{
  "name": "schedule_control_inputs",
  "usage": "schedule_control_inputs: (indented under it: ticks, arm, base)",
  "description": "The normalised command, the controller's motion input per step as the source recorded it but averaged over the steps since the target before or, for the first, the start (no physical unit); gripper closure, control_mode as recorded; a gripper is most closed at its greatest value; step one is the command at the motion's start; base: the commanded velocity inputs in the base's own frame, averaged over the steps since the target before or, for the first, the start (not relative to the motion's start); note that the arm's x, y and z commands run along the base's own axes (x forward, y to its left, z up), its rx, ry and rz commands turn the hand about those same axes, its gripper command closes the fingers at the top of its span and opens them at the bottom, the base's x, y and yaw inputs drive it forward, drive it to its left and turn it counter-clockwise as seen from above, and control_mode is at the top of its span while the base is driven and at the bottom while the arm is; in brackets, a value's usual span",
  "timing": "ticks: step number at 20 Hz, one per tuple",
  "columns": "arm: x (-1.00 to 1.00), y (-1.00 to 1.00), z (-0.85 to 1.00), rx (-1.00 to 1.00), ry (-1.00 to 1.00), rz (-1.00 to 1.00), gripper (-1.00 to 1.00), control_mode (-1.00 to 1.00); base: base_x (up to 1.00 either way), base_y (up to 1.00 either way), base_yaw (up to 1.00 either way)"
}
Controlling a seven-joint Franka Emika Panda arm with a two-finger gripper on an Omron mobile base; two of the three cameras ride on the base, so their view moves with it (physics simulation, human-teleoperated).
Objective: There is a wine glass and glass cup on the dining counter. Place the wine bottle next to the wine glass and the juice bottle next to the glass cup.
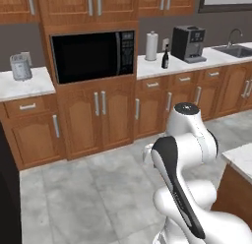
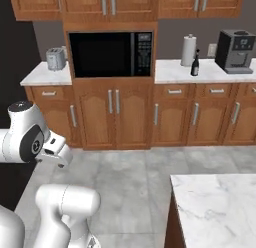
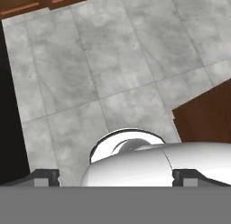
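One bottle of the pair is in sight: the wine bottle stands on the far worktop between the paper towel roll and the coffee machine, well apart from the dining counter's near corner, while the gripper points at the floor with its tips wide apart and empty. The step looks like the approach, so the base should close in squarely before the arm reaches for the neck; no writing is legible
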Motion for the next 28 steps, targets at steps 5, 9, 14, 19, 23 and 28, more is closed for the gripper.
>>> schedule_control_inputs:
  ticks: [5, 9, 14, 19, 23, 28]
  arm:
    - [0.00, 0.00, 0.00, 0.00, 0.00, 0.00, -1.00, 1.00]
    - [0.00, 0.00, 0.00, 0.00, 0.00, 0.00, -1.00, 1.00]
    - [0.00, 0.00, 0.00, 0.00, 0.00, 0.00, -1.00, 1.00]
    - [0.00, 0.00, 0.00, 0.00, 0.00, 0.00, -1.00, 1.00]
    - [0.00, 0.00, 0.00, 0.00, 0.00, 0.00, -1.00, 1.00]
    - [0.00, 0.00, 0.00, 0.00, 0.00, 0.00, -1.00, 1.00]
  base:
    - [0.93, 0.28, -0.13]
    - [0.84, 0.27, -0.26]
    - [0.69, 0.27, -0.43]
    - [0.60, 0.27, -0.53]
    - [0.57, 0.23, -0.55]
    - [0.52, 0.20, -0.59]
